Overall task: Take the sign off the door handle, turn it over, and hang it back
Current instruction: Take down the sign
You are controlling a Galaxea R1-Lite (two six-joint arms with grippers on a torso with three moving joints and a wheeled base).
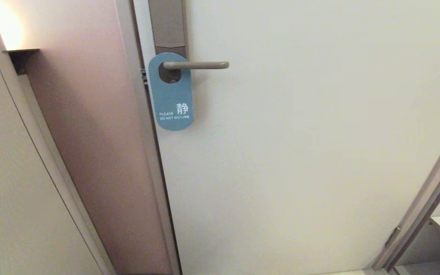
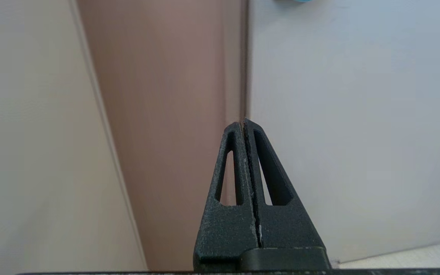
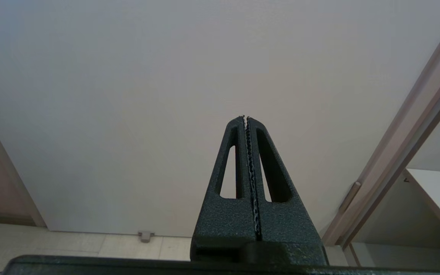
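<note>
The sign [image 1: 171, 93] is hung on the door handle [image 1: 196, 65], with its oval hole passed over the inner end of the lever, close to the lock plate [image 1: 167, 25]. The teal-blue side is turned outward, and the white words "PLEASE DO NOT DISTURB" are read near its lower rounded end, beside one large white character. The card is seen slightly tilted, and it lies flat against the door [image 1: 300, 152], near the door's left edge and in its upper part. The handle is held level and is pointed toward the right side of the door. The lock plate is fixed just above the handle, along the same edge.

No arm is seen in the head view. In the left wrist view the left gripper [image 2: 244, 123] is shown clenched, its two dark fingers pressed together with nothing between them; it is pointed at the seam where the door meets the brownish wall panel [image 2: 166, 114], and only a small teal piece of the sign [image 2: 295, 0] is caught at the upper border of that view, well apart from the fingertips.

In the right wrist view the right gripper [image 3: 245, 118] is also shown clenched and empty, and it is directed at the plain surface of the door, with the door frame [image 3: 403, 152] and a white shelf [image 3: 439, 194] to one side
</note>
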